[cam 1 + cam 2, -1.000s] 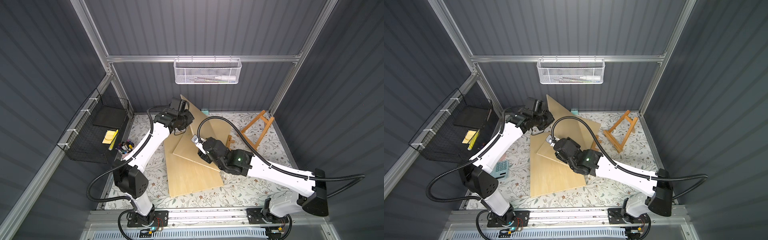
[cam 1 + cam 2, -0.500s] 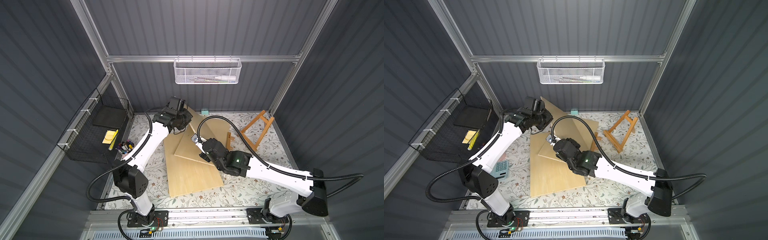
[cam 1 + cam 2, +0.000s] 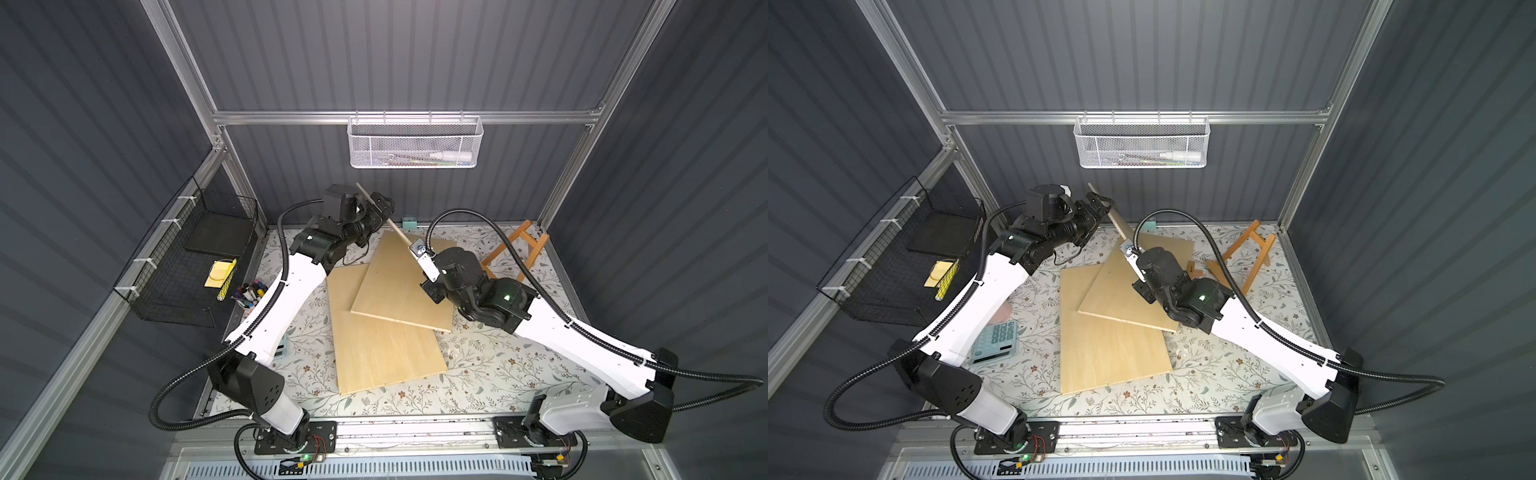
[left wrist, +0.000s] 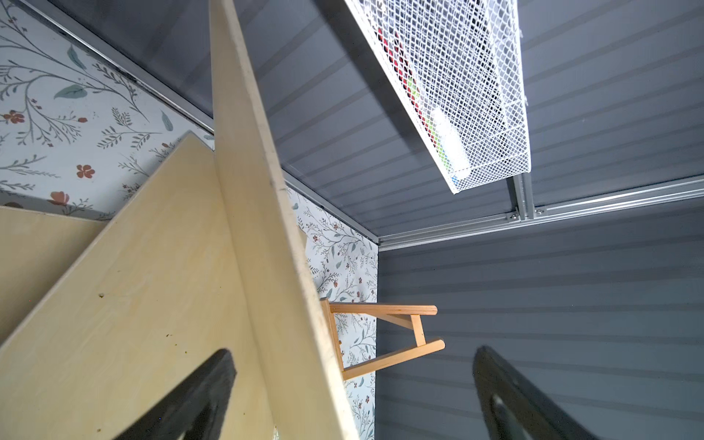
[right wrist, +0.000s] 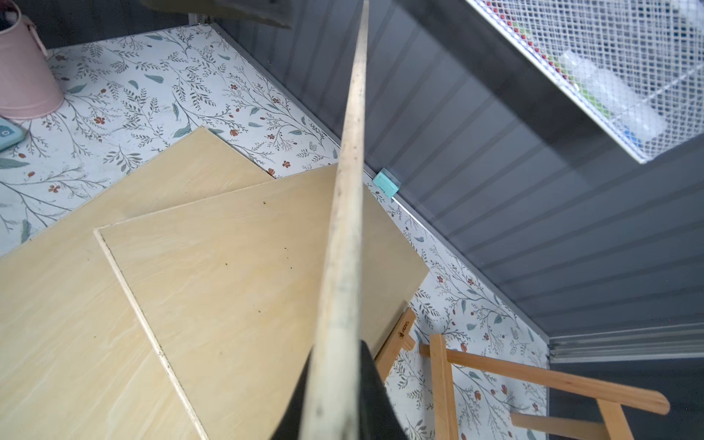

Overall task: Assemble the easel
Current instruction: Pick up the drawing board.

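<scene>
Left hand: one second before, my left gripper was clenched on the far end of the upright board. Now it stood released and wide, with one finger on each side of the board and a clear gap on one side.
Right hand: it was half open before. Now my right gripper was clenched on the near end of the same board.
Upright board: before, it showed its broad face, tilted. Now it stood on its edge, a thin strip in both top views, in the upper centre of the frame.
Easel: the easel stood on the table in the upper right of the frame, in the same place as before and apart from the upright board.
Flat boards: the large board had not moved, but the angled board on top of it had turned a little.
Writing: there was a small dark stamp on one leg of the easel, too small to read. The keys of the calculator were also not readable.
</scene>
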You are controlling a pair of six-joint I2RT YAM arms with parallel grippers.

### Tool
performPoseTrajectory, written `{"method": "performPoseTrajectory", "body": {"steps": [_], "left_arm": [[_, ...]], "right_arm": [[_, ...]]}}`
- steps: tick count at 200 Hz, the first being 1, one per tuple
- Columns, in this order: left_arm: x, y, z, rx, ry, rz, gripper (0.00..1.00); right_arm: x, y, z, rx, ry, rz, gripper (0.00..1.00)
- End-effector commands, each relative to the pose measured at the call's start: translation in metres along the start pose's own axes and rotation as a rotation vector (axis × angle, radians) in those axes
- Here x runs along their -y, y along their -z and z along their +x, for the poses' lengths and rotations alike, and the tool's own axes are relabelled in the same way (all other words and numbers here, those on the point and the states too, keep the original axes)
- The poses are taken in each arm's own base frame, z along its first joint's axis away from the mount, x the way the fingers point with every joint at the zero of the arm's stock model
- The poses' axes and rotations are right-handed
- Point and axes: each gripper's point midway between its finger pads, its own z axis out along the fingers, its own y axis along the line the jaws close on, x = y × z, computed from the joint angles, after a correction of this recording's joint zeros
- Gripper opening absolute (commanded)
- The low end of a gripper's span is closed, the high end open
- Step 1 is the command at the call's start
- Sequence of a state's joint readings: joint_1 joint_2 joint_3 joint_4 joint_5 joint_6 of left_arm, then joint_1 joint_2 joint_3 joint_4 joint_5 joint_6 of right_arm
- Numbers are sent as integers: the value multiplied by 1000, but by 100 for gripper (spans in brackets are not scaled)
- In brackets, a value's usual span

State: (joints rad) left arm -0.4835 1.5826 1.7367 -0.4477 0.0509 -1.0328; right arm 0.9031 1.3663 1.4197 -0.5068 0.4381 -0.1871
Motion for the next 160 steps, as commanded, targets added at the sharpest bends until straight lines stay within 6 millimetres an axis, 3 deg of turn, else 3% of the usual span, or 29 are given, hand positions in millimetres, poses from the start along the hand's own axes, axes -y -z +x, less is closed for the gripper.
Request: {"method": "performPoseTrajectory", "body": {"steps": [1, 33, 75, 109, 160], "left_arm": [[-12, 8, -5, 29, -48, -46, 99], [-35, 17, -9, 46, -42, -121, 99], [-49, 17, -7, 38, -62, -163, 99], [-59, 2, 4, -7, -51, -168, 100], [-79, -32, 32, -99, -4, -123, 99]], "right_arm": [[5, 25, -24, 71, -63, -120, 0], [44, 40, -32, 112, -118, -106, 0], [81, 60, -33, 160, -144, -82, 0], [88, 68, -41, 199, -122, -102, 0], [117, 75, -42, 210, -78, -27, 0]]}}
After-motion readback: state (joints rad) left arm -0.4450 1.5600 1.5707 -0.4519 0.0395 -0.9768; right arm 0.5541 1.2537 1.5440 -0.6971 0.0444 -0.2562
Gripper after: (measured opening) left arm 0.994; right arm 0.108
